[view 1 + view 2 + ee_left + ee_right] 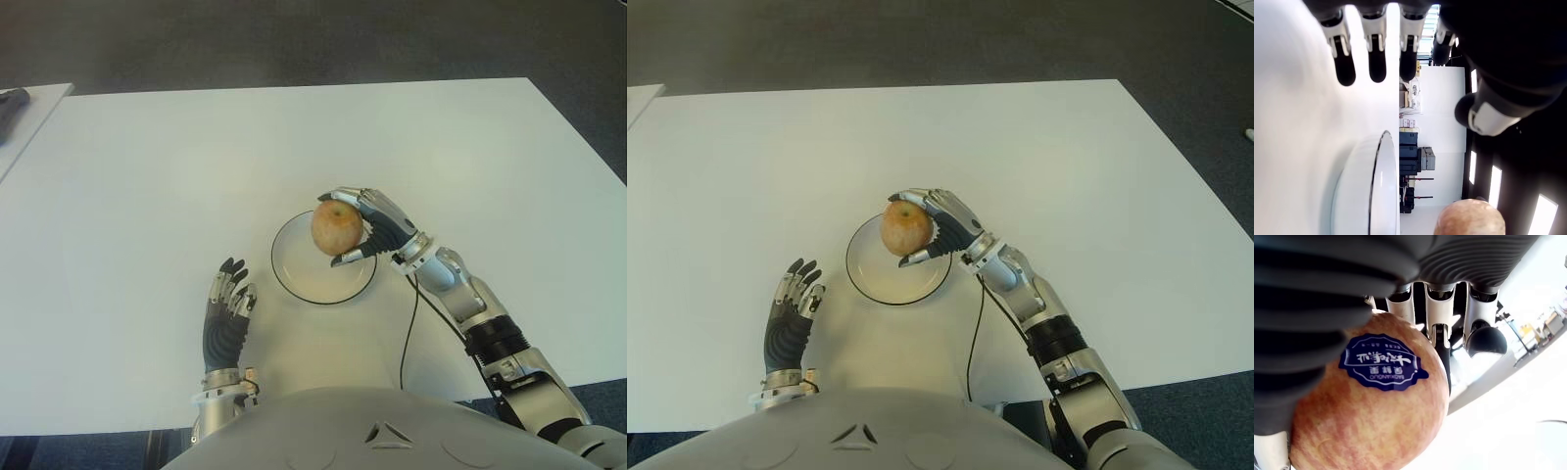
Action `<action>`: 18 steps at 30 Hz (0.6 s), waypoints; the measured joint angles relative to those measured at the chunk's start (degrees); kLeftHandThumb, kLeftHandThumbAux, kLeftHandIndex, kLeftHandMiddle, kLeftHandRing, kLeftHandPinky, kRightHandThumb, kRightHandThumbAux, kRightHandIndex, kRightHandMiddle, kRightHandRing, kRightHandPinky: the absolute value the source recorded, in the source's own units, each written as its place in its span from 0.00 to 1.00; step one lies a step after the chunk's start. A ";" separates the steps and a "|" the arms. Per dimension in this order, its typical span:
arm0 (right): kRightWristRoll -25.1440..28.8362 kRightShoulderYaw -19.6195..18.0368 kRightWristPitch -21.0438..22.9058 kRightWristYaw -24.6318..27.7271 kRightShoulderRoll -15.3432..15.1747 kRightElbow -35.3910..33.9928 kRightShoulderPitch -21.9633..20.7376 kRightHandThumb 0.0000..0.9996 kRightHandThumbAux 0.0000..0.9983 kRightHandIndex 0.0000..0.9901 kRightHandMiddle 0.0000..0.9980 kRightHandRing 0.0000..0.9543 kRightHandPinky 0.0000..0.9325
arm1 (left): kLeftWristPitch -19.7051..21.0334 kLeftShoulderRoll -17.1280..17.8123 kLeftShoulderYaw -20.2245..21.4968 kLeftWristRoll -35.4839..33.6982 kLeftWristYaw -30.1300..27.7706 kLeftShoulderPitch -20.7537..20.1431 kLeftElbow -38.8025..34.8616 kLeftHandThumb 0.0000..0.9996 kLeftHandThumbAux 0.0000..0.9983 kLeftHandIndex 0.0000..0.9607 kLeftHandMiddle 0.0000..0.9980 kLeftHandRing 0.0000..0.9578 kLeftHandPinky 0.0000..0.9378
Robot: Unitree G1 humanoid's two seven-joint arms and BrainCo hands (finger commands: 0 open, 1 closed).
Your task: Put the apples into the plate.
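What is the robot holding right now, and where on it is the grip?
The right hand holds an apple by its sides, above the plate. The left hand holds nothing.

Apple [337,227] in the right hand [377,227]: yellow-red streaked skin, dark blue sticker [1382,362] with white lettering. Plate [294,279] under it: white, thin black rim. Fingers [1345,58] black-tipped, silver-jointed.

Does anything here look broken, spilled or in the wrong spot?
Nothing stands out. The right robot hand grips an apple over the plate, which sits flat on the white table. The apple carries a blue sticker and looks whole. The left robot hand shows open beside the plate, to its left.
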 measured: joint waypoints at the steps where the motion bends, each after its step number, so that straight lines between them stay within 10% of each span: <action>1: -0.20 0.04 -0.28 -0.23 0.01 0.72 -0.12 0.73 0.71 0.44 0.89 0.92 0.94 | 0.00 0.00 -0.01 0.03 0.00 0.00 -0.01 0.22 0.55 0.12 0.15 0.16 0.23; 18: -4.88 1.46 -4.09 -5.64 0.64 10.98 -2.55 0.72 0.71 0.44 0.91 0.93 0.95 | 0.00 -0.05 -0.04 0.06 0.01 0.02 -0.21 0.23 0.56 0.12 0.17 0.18 0.26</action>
